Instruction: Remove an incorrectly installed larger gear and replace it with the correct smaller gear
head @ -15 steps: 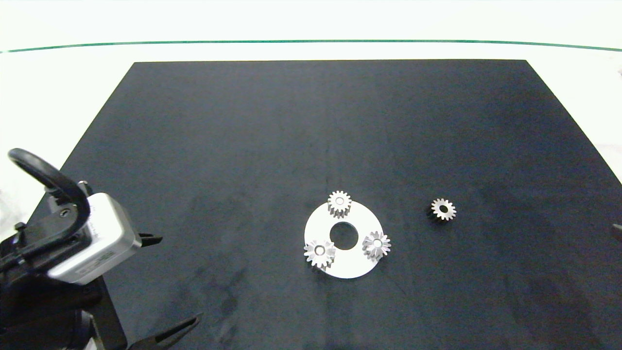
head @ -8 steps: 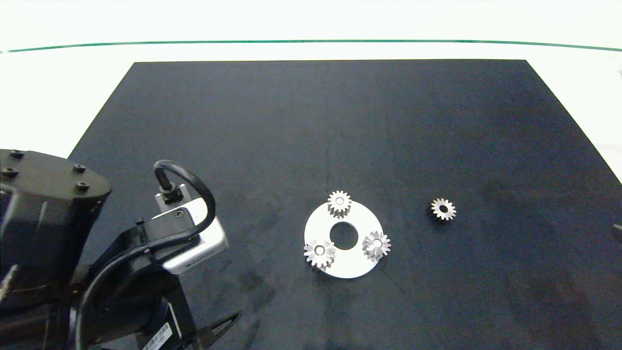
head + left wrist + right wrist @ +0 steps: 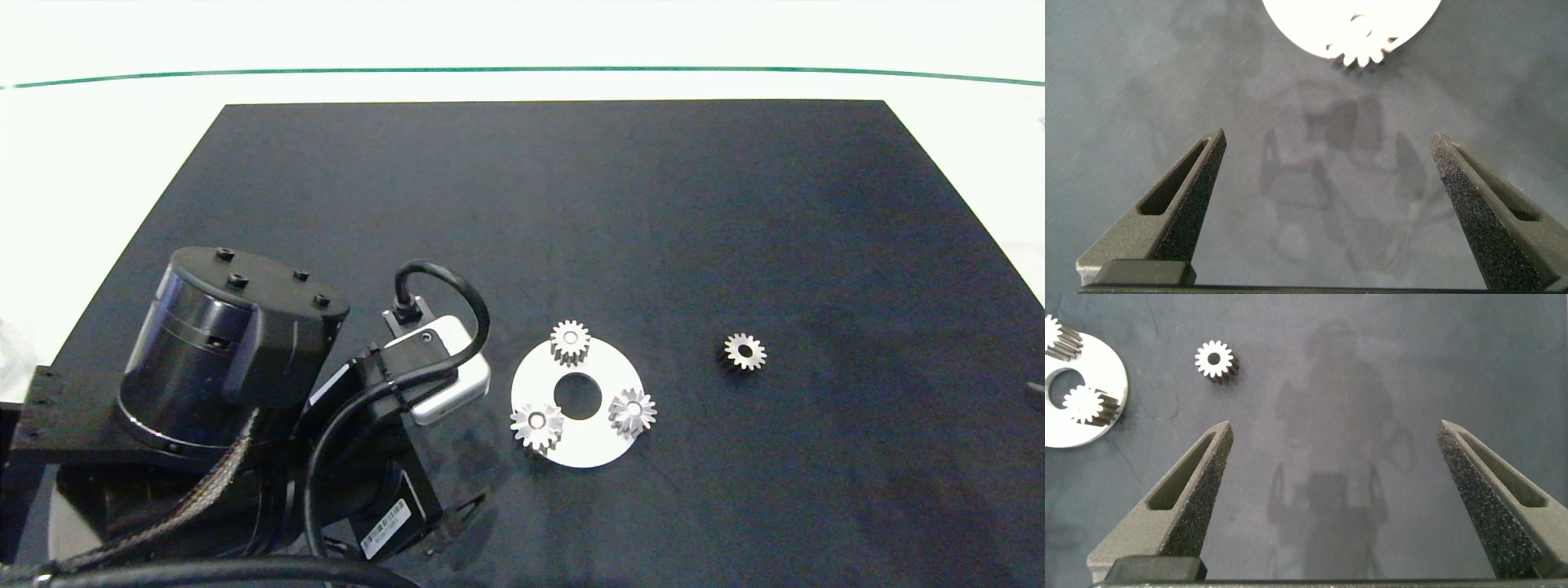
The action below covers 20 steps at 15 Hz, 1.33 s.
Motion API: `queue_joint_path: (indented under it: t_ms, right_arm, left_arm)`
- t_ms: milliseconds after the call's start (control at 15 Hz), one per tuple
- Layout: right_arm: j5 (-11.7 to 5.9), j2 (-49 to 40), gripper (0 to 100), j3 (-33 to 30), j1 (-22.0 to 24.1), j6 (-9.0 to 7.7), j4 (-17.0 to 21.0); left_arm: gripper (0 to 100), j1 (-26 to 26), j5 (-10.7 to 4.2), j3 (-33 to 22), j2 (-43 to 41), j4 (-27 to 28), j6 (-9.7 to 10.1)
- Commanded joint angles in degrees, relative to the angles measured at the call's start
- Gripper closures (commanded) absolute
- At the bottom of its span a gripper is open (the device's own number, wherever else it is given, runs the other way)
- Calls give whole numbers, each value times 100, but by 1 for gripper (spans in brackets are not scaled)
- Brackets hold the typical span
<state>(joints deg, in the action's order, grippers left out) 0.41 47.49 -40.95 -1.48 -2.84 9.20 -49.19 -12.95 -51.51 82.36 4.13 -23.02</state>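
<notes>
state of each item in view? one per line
larger gear: mounted on disc, front-left
disc: flat on mat, three gears on it
smaller gear: loose on mat, right of disc
left gripper: open, near disc
right gripper: open, above mat

black mat (image 3: 571,204), white disc (image 3: 589,447), white table (image 3: 122,122)

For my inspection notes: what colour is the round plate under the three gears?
White, with a dark centre hole; the round plate shows best in the head view.

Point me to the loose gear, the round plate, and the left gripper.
loose gear (image 3: 744,352), head view, top face beside its bore
round plate (image 3: 600,445), head view, bare rim
left gripper (image 3: 1331,204), left wrist view, midway between the open fingertips
</notes>
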Motion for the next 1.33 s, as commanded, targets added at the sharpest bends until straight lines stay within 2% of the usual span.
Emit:
queue_joint_path:
  t_ms: [67, 533, 933, 1333]
  right_arm:
    - [-6, -12, 0, -1, -2, -15, 2]
    - [-15, 5, 0, -1, -2, -15, 2]
    - [-15, -3, 0, -1, -2, -6, -6]
    - [-6, -12, 0, -1, -2, -6, 2]
  left_arm:
    - [0, -47, -15, 0, 316, -246, -28]
    - [0, -161, -103, -325, 852, -334, -45]
    - [0, -196, -112, -791, 1318, -361, -19]
    - [0, -188, -112, -940, 1652, -466, -19]
